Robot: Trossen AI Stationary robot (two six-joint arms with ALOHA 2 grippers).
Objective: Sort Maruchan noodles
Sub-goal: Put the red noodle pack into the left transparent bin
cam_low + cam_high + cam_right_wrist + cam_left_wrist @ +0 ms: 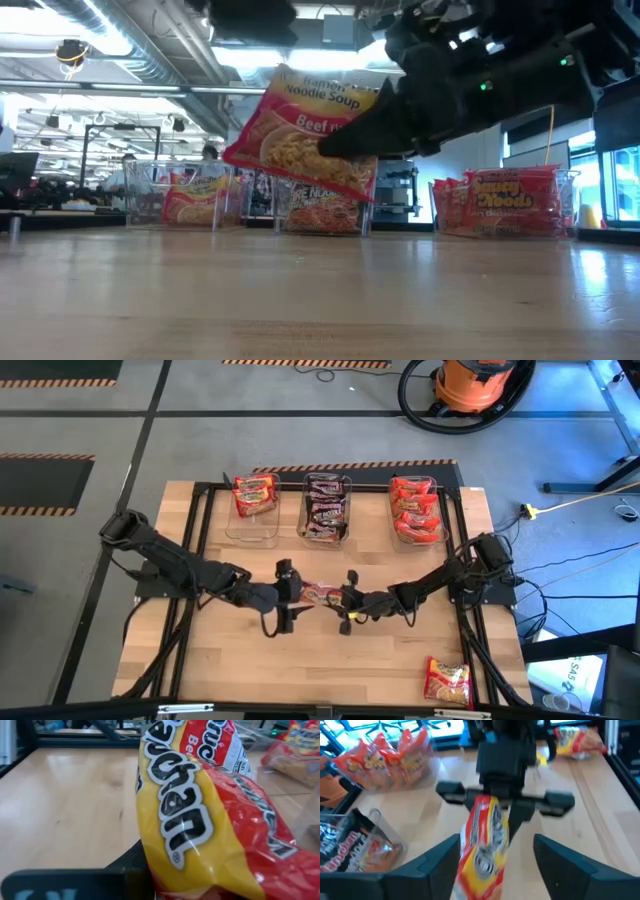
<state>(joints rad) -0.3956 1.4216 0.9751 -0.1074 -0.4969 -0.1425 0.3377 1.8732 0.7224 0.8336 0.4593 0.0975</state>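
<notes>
A red-and-yellow Maruchan noodle packet (320,593) hangs in the air over the middle of the table. My right gripper (339,598) is shut on its right end. My left gripper (497,865) stands open above the packet's left end, not yet around it. In the low view the packet (305,125) is tilted, well above the tabletop. More packets lie in three clear tubs at the far edge. My right gripper pinches the packet's end nearest the table's right edge (170,865) between its two fingers (375,130). The fingers come in nearly level from the table's right side. The packet is lifted clear of the table, tilted, and sticks out toward the left gripper.
The left tub (255,500) holds red-orange packets, the middle tub (327,508) dark ones, and the right tub (415,510) red ones. One loose packet (447,680) lies at the table's near right corner. Bare wood (250,670) lies in front of both arms.
</notes>
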